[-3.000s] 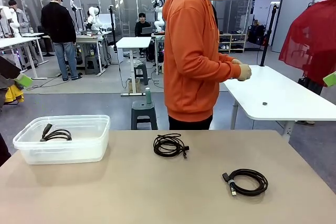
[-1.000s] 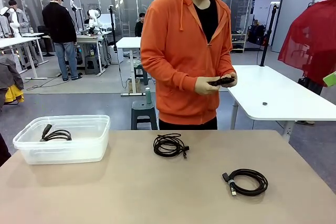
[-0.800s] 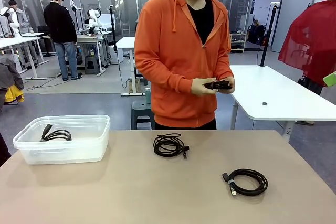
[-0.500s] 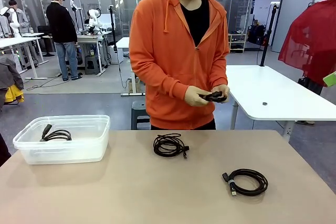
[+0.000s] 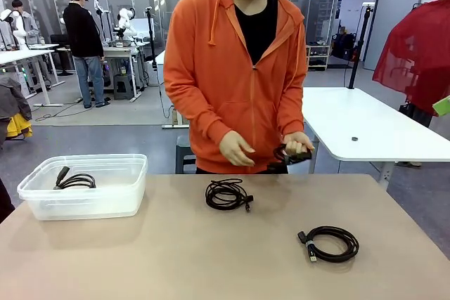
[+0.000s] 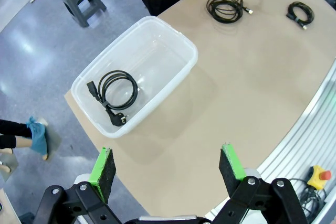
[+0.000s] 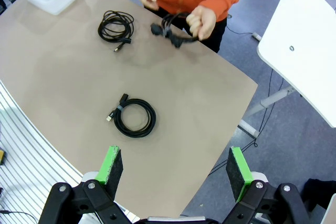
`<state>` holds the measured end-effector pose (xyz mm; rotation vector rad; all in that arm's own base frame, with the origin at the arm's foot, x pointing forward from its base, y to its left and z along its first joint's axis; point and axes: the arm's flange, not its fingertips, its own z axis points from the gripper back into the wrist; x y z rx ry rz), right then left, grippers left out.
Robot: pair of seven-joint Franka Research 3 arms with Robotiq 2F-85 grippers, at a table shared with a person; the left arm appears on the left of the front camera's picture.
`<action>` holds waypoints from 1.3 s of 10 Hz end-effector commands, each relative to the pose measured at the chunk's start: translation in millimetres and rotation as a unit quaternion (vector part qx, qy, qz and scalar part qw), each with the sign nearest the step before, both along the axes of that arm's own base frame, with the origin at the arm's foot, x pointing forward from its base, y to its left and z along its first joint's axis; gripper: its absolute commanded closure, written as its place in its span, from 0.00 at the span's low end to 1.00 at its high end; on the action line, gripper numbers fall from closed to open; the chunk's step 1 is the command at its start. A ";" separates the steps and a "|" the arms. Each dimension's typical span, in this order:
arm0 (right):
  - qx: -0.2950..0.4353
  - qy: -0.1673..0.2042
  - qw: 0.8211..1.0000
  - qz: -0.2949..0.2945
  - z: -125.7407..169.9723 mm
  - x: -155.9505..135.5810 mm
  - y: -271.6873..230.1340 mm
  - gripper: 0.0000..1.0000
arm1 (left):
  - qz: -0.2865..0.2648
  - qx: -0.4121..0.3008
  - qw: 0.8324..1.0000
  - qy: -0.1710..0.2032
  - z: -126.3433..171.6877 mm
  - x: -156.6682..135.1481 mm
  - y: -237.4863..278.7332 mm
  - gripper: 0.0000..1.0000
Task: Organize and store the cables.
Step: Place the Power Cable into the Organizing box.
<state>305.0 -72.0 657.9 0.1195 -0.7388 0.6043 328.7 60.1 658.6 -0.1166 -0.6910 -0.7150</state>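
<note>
Your left gripper (image 6: 166, 155) and right gripper (image 7: 176, 157) hang released and empty, so wait until the person's hand (image 5: 298, 145) puts its cable (image 5: 280, 157) down.

Bright overhead light — sharp, wide-angle edges

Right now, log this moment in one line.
bin: one stored coil | table: middle coil, right coil | person's hand: fourth coil | left claw: open | right claw: open

Front: low, faces person (image 5: 242, 82) across table (image 5: 176, 258). Wrists: high, downward; all share middle cable (image 5: 227, 194).
</note>
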 end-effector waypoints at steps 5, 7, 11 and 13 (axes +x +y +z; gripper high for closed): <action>0.001 0.001 1.000 -0.001 0.7 0.7 -0.9 0.00 | -0.003 -0.001 1.000 -0.002 1.1 -0.5 -1.7 0.00; 0.001 0.001 1.000 -0.001 0.7 0.7 -0.9 0.00 | -0.003 -0.001 1.000 -0.002 1.1 -0.5 -1.7 0.00; 0.001 0.001 1.000 -0.001 0.7 0.7 -0.9 0.00 | -0.003 -0.001 1.000 -0.002 1.1 -0.5 -1.7 0.00; 0.001 0.001 1.000 -0.001 0.7 0.7 -0.9 0.00 | -0.003 -0.001 1.000 -0.002 1.1 -0.5 -1.7 0.00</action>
